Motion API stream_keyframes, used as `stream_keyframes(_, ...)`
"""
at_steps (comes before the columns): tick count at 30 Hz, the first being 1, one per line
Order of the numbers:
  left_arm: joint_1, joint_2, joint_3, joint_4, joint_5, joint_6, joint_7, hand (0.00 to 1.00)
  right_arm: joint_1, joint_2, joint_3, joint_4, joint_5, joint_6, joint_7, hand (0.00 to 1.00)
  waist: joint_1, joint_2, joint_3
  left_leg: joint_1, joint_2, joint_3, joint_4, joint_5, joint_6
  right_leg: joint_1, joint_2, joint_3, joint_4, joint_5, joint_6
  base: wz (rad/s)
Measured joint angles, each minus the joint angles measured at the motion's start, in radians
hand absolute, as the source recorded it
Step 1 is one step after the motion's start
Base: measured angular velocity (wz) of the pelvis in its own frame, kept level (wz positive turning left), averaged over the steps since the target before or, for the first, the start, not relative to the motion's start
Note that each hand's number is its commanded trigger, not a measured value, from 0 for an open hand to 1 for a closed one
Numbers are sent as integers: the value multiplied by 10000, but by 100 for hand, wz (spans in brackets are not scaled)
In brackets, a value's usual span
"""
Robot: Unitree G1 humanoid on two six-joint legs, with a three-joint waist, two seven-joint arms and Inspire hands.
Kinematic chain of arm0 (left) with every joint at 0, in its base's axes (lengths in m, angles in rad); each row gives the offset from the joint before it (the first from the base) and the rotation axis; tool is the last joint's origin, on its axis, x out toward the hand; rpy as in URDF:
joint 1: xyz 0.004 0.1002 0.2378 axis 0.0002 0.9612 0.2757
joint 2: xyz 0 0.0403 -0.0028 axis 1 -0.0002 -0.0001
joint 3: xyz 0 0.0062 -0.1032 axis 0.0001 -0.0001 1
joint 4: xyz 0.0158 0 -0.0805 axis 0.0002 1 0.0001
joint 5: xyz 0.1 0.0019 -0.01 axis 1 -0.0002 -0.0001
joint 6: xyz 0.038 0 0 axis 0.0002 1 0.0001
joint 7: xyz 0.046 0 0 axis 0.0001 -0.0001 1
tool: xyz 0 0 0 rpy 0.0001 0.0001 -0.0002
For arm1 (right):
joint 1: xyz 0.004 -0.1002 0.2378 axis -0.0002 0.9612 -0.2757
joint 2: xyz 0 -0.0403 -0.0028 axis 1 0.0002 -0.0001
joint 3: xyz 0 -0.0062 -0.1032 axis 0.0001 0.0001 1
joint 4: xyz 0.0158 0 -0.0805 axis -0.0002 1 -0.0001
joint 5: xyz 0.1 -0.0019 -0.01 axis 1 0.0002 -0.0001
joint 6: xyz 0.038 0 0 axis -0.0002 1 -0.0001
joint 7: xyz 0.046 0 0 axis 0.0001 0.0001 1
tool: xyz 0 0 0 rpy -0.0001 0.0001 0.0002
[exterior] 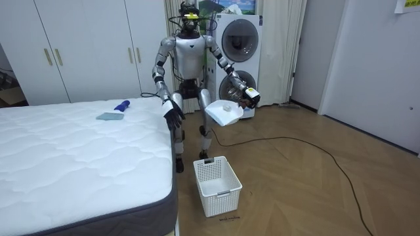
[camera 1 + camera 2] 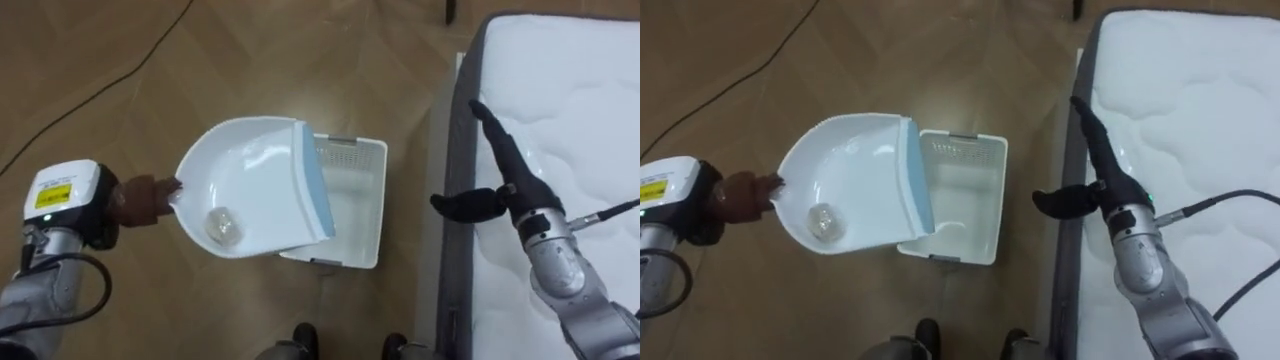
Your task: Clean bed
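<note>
My left hand [image 2: 142, 200] is shut on the handle of a white dustpan [image 2: 250, 180] with a pale blue lip. It holds the pan above the floor, its lip over the near left rim of a white slatted basket [image 2: 358, 205]. A small crumpled clear ball [image 2: 222, 226] lies in the pan near the handle end. The right hand [image 2: 500, 185] is open, fingers straight, over the left edge of the white quilted mattress [image 2: 580, 110]. In the room view I stand at the bed's corner, the dustpan [image 1: 223, 113] held out above the basket [image 1: 216, 185].
A blue-handled brush [image 1: 115, 113] lies on the mattress [image 1: 72, 157] at the far side. White wardrobes [image 1: 85, 46] and a stacked washer and dryer [image 1: 237, 52] stand behind me. A thin dark cord [image 1: 308, 147] crosses the wooden floor.
</note>
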Motion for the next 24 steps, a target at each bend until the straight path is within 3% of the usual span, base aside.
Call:
stream_keyframes(6,-278,77,-603,171,323,303,-473,100,1,-2,208,104,79,140,74,0,-172,305,9,-555,-67,20,40,102,-6,-655,-149,-49,329,-40,-32,3)
stream_keyframes(8,-367,227,-829,200,404,363,-612,100,5,9,385,104,73,208,120,0,-302,343,18,-620,-131,25,21,133,-5,-736,-203,-35,385,-141,-33,10)
stream_keyframes(12,-448,629,-1405,328,385,433,-1009,100,88,13,671,100,74,222,245,0,-597,520,24,-611,59,746,-30,181,93,-757,-284,-33,500,-225,-14,6)
stream_keyframes(14,-505,689,-1437,546,375,439,-1127,100,108,13,735,101,76,222,310,0,-631,602,29,-595,62,800,-52,183,97,-806,-292,10,540,-227,-11,-4)
stream_keyframes(19,-732,865,-1784,1058,209,651,-1551,100,153,-69,730,104,54,243,307,0,-669,1070,27,-580,6,1044,-46,206,132,-1180,-435,312,1017,-293,3,-11)
stream_keyframes(21,-742,1112,-1902,1160,-14,665,-1659,100,173,-68,736,107,17,242,305,0,-661,1106,28,-553,-11,1319,-38,207,134,-1409,-483,600,1270,-403,-11,-23)
stream_keyframes(23,-768,1174,-1911,1411,-257,792,-1779,100,184,-87,711,108,-85,264,292,0,-765,1307,28,-547,15,1501,-51,210,129,-1522,-479,731,1373,-451,-64,-16)
stream_keyframes(24,-808,1175,-1914,1592,-462,878,-2004,100,174,-107,712,79,-111,264,293,0,-916,1523,33,-547,14,1533,-84,221,111,-1540,-475,756,1416,-473,-83,-9)
